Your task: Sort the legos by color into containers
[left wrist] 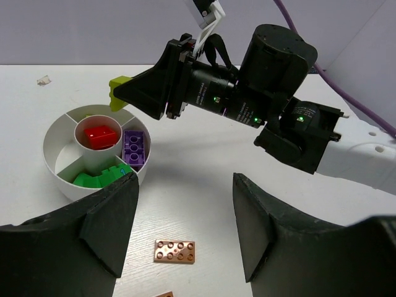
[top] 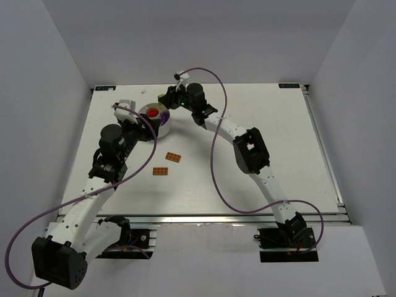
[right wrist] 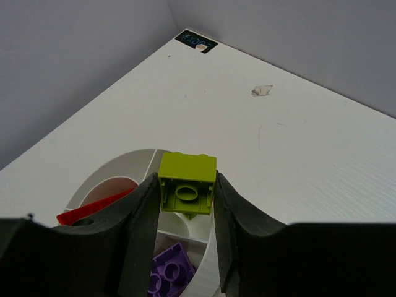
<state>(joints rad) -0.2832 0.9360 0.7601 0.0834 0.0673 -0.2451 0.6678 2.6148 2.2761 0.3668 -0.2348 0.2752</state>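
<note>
1. Edges – the table (top: 278, 142) is white and walled on three sides. The dish (left wrist: 52, 139) sits near the far-left corner, and a wide stretch of tabletop lies to the right of my right arm.
2. Two orange plates (top: 174, 157) (top: 161, 171) lie flat, near each other, between the dish and the near edge, apart from both.
3. Dish contents: red piece (left wrist: 102, 136) in the centre cup, purple piece (left wrist: 135, 148) in one ring compartment, green cube (left wrist: 96, 178) in the next.
4. Right gripper (right wrist: 185, 184) – jaws closed on the lime-green block (right wrist: 187, 166), gripping its two sides, held above the dish's far rim.
5. The block has a bright matte top face and one round socket facing the wrist camera.
6. Left gripper (left wrist: 184, 198) – jaws wide apart, holding nothing, above the table just beside the dish.
</note>
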